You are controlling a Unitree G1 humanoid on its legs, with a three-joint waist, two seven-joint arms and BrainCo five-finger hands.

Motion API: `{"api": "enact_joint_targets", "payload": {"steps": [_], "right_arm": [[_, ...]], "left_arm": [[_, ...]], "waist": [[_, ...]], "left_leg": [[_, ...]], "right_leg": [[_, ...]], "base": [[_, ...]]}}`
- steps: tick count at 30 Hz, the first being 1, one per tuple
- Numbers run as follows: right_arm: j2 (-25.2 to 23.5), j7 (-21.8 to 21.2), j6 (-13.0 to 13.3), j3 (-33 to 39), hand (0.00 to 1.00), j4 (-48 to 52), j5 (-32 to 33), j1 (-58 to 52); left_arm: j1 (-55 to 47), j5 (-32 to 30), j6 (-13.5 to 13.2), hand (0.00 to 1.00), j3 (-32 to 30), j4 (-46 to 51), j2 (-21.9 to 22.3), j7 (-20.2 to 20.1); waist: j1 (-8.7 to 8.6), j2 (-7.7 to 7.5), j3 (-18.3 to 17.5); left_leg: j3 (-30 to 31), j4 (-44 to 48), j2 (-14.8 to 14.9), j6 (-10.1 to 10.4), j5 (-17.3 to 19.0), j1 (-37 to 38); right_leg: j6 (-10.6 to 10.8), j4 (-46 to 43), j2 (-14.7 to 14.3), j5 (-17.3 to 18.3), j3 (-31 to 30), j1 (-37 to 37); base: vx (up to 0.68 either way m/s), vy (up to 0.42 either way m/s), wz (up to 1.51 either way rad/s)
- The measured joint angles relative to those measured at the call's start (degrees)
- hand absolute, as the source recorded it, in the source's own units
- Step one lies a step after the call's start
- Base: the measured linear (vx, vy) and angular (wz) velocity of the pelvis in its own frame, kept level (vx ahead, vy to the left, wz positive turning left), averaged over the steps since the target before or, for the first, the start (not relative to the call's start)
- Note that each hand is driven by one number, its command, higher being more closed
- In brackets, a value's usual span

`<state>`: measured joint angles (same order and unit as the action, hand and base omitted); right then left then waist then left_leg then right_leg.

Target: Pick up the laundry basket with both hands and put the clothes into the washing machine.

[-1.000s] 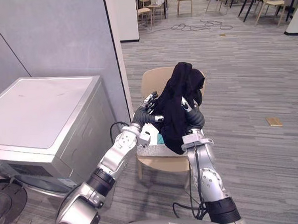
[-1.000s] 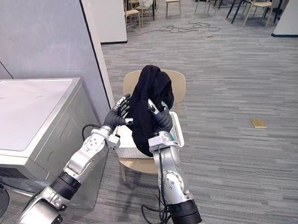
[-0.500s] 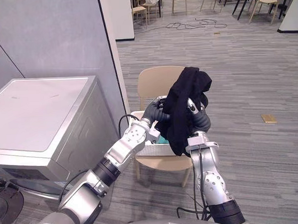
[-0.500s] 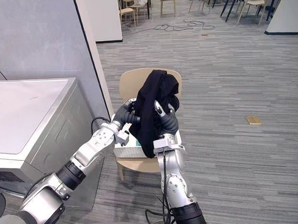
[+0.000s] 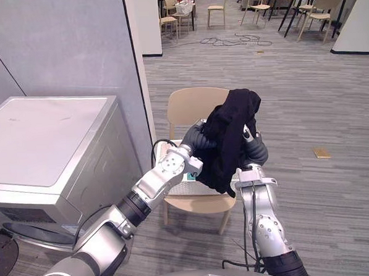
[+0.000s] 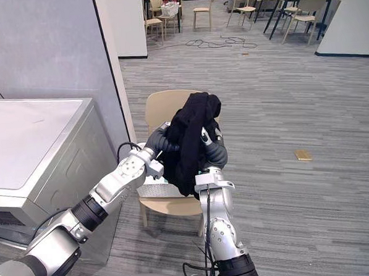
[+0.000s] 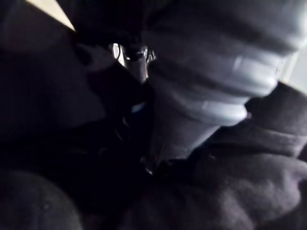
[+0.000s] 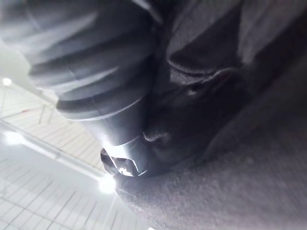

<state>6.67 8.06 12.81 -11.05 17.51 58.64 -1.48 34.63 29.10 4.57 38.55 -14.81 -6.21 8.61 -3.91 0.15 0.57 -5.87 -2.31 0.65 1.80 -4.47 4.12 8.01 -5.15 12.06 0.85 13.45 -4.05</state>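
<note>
A silver-grey front-loading washing machine (image 5: 48,139) stands at the far left against a tall grey partition wall (image 5: 62,45). The left hand (image 5: 195,137) reaches from there to the black fabric garment (image 5: 233,129) and is buried in its near side, so whether it grips the cloth cannot be told. Below it a white perforated plastic laundry basket (image 6: 151,190) sits on the seat of a beige moulded chair (image 5: 192,106), well apart from the machine. The garment is held up above the basket, bunched at the top level with the chair's backrest, with its lower end hanging over the basket's front rim. The right hand (image 5: 256,151) is at the garment's right side, against the cloth — its grasp cannot be told. Further right a small flat tan piece (image 5: 322,152) lies on the grey plank floor (image 5: 306,94).
</note>
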Motion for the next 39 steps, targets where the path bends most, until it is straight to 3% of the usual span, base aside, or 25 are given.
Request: {"api": "enact_joint_targets", "payload": {"steps": [1,2,9,13,17,21,29,39], "right_arm": [[0.00,0.00,0.00,0.00,1.00,0.00,0.00,-0.01],[0.00,0.02,0.00,0.00,0.00,-0.01,-0.01,-0.04],[-0.24,-0.87,-0.32,0.49,0.00,0.70,-0.46,-4.74],[-0.66,-2.00,-4.57,0.84,0.00,0.42,-0.52,-10.90],[-2.58,-2.07,-6.79,4.92,0.00,-0.62,-0.52,-15.00],[-2.90,-2.12,-6.73,11.12,0.00,-0.56,-0.53,-15.36],[-5.76,-1.75,-6.67,16.98,0.00,-0.55,-0.57,-15.82],[-8.25,-1.50,-6.28,25.05,0.00,-0.55,-2.85,-15.69]], "left_arm": [[0.00,0.80,0.01,1.00,0.00,-0.15,0.00,-0.01],[0.00,1.72,0.01,1.00,0.01,-0.34,0.03,-0.02],[-0.14,4.85,0.15,1.00,-0.77,-1.60,0.31,1.08],[-2.84,8.61,-0.32,1.00,-9.69,1.53,1.86,1.92],[-5.70,10.25,-3.06,1.00,-16.09,5.90,1.80,2.79],[-9.59,11.91,-4.55,1.00,-20.50,7.37,1.79,3.76],[-10.97,14.68,-5.70,1.00,-26.15,7.94,2.33,5.82],[-15.69,13.29,-7.79,1.00,-38.70,23.88,2.28,6.24]], "waist": [[-0.01,0.00,0.00],[-0.01,0.00,0.00],[0.25,-0.17,0.10],[0.38,-0.52,0.19],[0.49,-0.53,0.21],[0.30,-0.62,0.27],[-0.17,-0.47,0.19],[-0.61,0.76,0.03]], "left_leg": [[0.09,-0.01,0.00,0.02,-0.08,0.00],[0.16,-0.03,0.01,0.02,-0.14,0.00],[0.99,-0.94,0.02,-0.01,-1.10,-0.11],[0.71,-0.92,0.27,0.03,-1.09,-0.07],[-0.45,-0.97,0.38,0.19,-0.88,0.29],[-1.63,-1.74,0.41,0.67,-0.43,1.57],[-2.20,-2.06,0.34,0.69,-0.33,1.90],[-3.21,-2.05,0.27,0.35,0.00,2.68]], "right_leg": [[0.00,-0.07,0.00,0.00,0.05,0.00],[-0.01,-0.11,0.00,0.02,0.10,-0.01],[-0.42,-0.25,-0.01,0.26,0.89,0.07],[-0.61,-0.14,-0.27,0.20,0.53,0.18],[-0.71,0.09,-0.40,-0.05,-0.62,0.46],[-0.61,0.34,-0.48,-0.28,-1.70,0.14],[-0.59,0.94,-0.50,-0.64,-2.11,0.06],[-0.50,1.33,-0.55,-0.67,-3.14,-0.29]], "base": [[0.00,0.000,0.00],[0.00,0.000,0.03],[0.00,0.000,0.06],[-0.01,-0.002,-0.03],[-0.01,0.003,-0.15],[-0.01,0.010,-0.14],[0.00,0.003,-0.03],[0.02,0.004,-0.05]]}}
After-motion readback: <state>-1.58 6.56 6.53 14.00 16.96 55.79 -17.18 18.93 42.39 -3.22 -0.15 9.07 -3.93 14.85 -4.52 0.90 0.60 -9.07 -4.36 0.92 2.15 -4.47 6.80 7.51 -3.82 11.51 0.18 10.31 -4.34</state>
